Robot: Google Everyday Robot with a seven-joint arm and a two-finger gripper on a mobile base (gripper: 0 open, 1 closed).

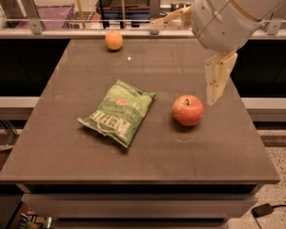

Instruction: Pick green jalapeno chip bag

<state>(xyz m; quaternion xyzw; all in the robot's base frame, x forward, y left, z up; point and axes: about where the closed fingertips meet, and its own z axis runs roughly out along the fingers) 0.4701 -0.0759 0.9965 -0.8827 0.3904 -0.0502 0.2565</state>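
Overhead, our gripper [182, 65] hangs above the right rear of the table [62, 156], jaws spread wide and empty. The green jalapeno chip bag [118, 112] lies flat mid-table, apart from the apple [187, 110]. An orange [114, 40] sits by the far edge.

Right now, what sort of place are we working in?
Likely a lab test area: staged table with green jalapeno chip bag, apple and orange; bins behind a rail. Gripper hangs above the apple's right.

This lab's table [86, 142] (rail [86, 32], purple bin [52, 13] behind) sits under the fingers [215, 80].
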